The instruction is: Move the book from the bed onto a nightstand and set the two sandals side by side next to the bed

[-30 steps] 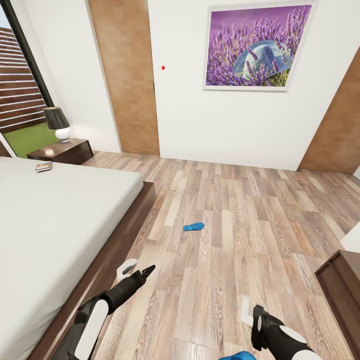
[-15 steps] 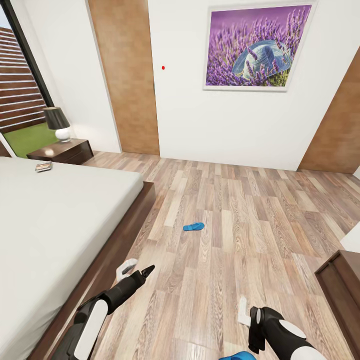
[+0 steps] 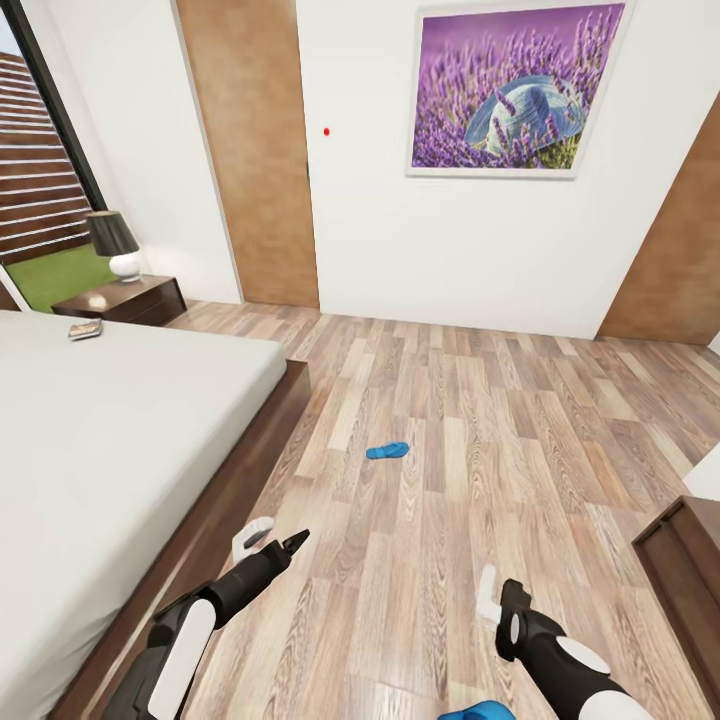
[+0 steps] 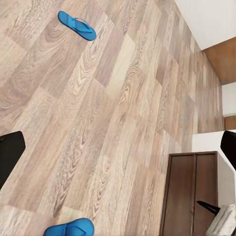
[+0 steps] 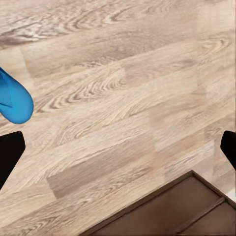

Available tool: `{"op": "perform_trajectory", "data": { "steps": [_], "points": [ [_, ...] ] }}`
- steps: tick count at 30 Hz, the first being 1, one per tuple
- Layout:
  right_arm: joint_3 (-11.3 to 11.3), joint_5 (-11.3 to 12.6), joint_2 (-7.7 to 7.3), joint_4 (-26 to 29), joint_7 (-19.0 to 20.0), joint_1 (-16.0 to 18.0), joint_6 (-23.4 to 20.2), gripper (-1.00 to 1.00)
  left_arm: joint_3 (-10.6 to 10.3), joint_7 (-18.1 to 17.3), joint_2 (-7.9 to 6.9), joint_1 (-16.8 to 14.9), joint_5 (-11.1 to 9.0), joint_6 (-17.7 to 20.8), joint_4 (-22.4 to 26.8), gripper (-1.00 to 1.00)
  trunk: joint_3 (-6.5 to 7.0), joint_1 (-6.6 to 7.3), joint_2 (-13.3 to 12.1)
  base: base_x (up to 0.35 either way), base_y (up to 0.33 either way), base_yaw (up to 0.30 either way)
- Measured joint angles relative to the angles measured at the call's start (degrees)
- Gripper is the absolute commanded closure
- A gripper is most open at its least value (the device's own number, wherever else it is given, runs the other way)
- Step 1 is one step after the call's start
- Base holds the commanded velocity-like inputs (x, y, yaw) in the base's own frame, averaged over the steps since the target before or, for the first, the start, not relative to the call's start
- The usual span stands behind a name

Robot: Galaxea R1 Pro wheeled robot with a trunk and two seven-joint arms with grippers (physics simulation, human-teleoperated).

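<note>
The book (image 3: 85,329) lies on the far corner of the bed (image 3: 110,440), close to a nightstand (image 3: 125,300). One blue sandal (image 3: 387,451) (image 4: 76,25) lies on the open wood floor past the bed's foot. The other sandal (image 3: 478,712) (image 4: 69,229) (image 5: 12,101) lies on the floor close under my right arm. My left gripper (image 3: 274,539) (image 4: 118,150) hovers open beside the bed frame, holding nothing. Over the floor, a little ahead of the near sandal, my right gripper (image 3: 498,596) (image 5: 118,150) is open and empty.
A dark brown dresser (image 3: 685,570) (image 4: 189,191) (image 5: 167,211) stands at the right, near my right arm. A black-shaded lamp (image 3: 113,245) sits on the nightstand. A lavender picture (image 3: 500,90) hangs on the white far wall. A window (image 3: 35,180) is at the far left.
My right gripper has moved forward over the floor, away from the near sandal. The head view has tilted slightly. The left arm, book and sandals have not moved.
</note>
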State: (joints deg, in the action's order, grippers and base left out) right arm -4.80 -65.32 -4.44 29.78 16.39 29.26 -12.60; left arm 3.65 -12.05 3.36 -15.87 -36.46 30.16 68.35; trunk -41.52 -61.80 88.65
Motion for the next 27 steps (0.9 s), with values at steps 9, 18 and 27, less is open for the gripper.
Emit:
{"op": "perform_trajectory", "data": {
  "steps": [9,18,27],
  "points": [
    [0.0,0.0,0.01,-2.4,-3.9,0.0,0.1,-1.0,0.0,0.0,0.0,0.0,0.0,0.0,0.1,-1.0,-1.62,-1.98,3.6,0.0,0.0,0.0],
    [0.1,0.0,0.02,-3.9,-3.8,0.0,0.1,-1.0,0.0,0.0,0.0,0.0,0.0,0.1,0.1,-1.0,-3.23,-3.95,7.2,0.0,0.0,0.0],
    [0.0,0.1,0.0,-4.0,-2.1,0.0,-0.1,-1.0,0.0,-0.1,0.0,0.0,-0.1,0.1,0.1,-1.0,-4.85,-5.93,10.8,0.0,0.0,0.0]
  ]
}}
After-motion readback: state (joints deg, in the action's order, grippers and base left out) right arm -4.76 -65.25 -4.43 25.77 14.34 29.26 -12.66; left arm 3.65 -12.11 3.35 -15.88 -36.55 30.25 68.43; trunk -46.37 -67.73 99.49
